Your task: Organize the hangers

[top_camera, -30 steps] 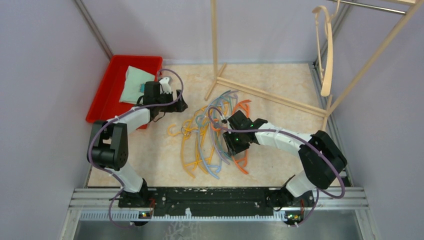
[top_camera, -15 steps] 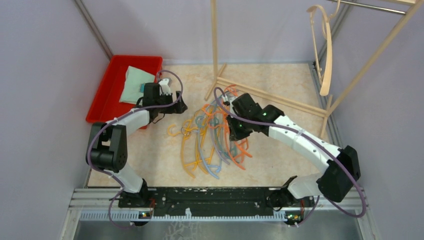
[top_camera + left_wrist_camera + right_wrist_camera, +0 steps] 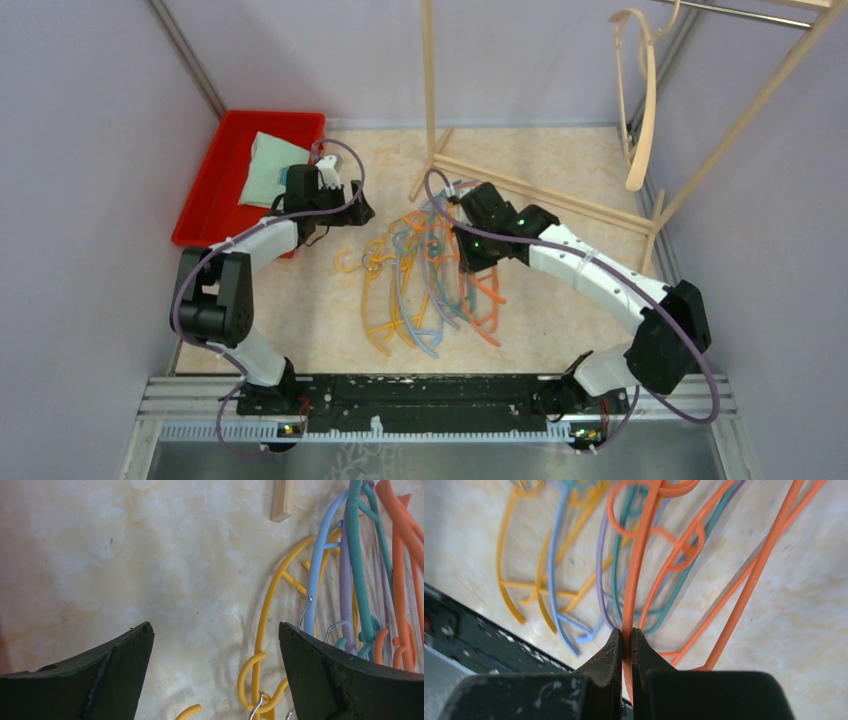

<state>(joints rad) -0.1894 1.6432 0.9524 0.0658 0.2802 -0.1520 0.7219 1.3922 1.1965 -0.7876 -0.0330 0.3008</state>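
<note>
Thin, glossy plastic hangers lie tangled mid-worktop, their curved long axes running near edge to far edge, several hooks toward the left edge. The right gripper pinches one smooth orange hanger; the left gripper stands spread.

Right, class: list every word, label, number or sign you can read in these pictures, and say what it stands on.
None: no readable text shows in any view, not on the hangers, the tray or the rack.
</note>
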